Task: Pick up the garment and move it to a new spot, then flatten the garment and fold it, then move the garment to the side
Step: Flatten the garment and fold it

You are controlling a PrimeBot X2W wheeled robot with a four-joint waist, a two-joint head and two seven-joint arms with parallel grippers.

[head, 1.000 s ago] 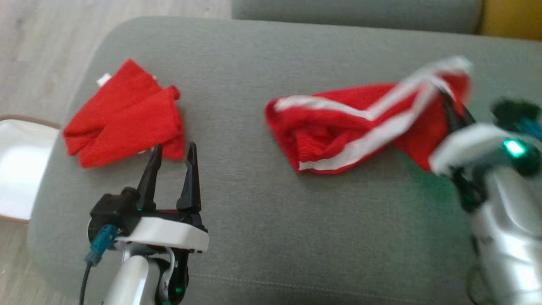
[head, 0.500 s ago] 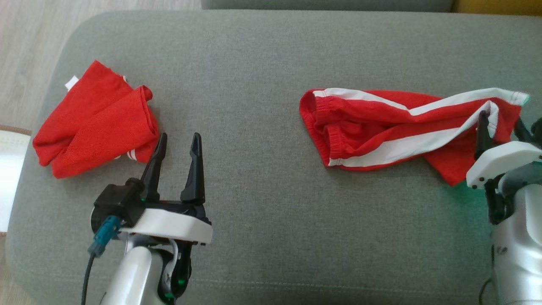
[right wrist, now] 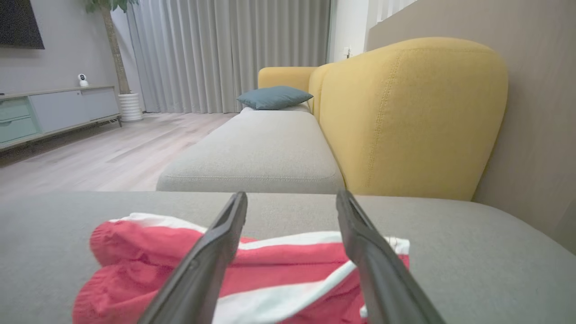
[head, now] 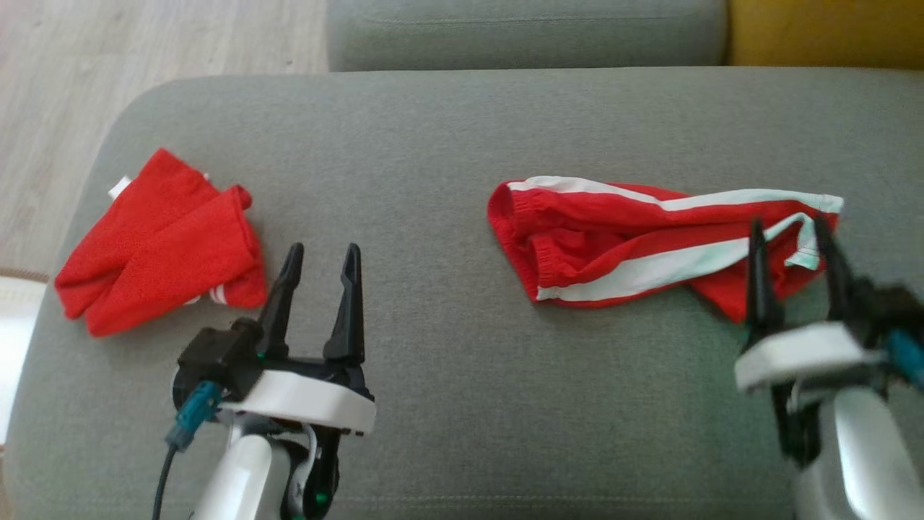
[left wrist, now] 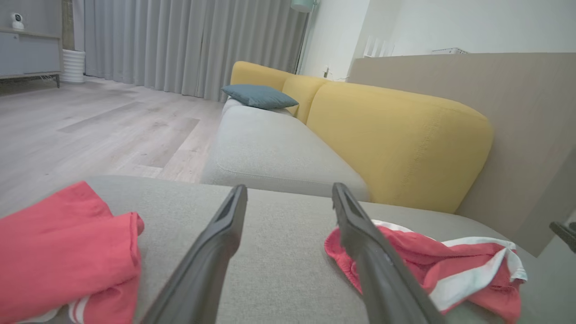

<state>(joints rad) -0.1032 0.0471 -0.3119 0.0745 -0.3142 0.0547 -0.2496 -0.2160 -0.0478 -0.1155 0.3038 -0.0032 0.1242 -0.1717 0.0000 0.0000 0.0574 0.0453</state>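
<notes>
The garment (head: 613,245), red shorts with white side stripes, lies crumpled and stretched sideways on the right half of the grey cushion (head: 447,144). My right gripper (head: 787,225) stands open just in front of its right end, fingers apart over the cloth edge and holding nothing. In the right wrist view the garment (right wrist: 148,252) lies under and beyond the open right gripper (right wrist: 291,195). My left gripper (head: 323,250) is open and empty near the cushion's front left. In the left wrist view the left gripper (left wrist: 290,188) points between the garment (left wrist: 427,256) and a folded red cloth (left wrist: 58,243).
The folded red cloth (head: 159,245) rests at the cushion's left end. A white container (head: 11,325) sits past the left edge, over wooden floor (head: 144,43). Behind lie another grey seat (right wrist: 256,148), a yellow backrest (right wrist: 405,117) and a blue pillow (right wrist: 274,96).
The right gripper opened and let go of the garment's right end, then drew back toward me. The garment settled flat on the cushion. The head camera shifted; the left arm moved slightly.
</notes>
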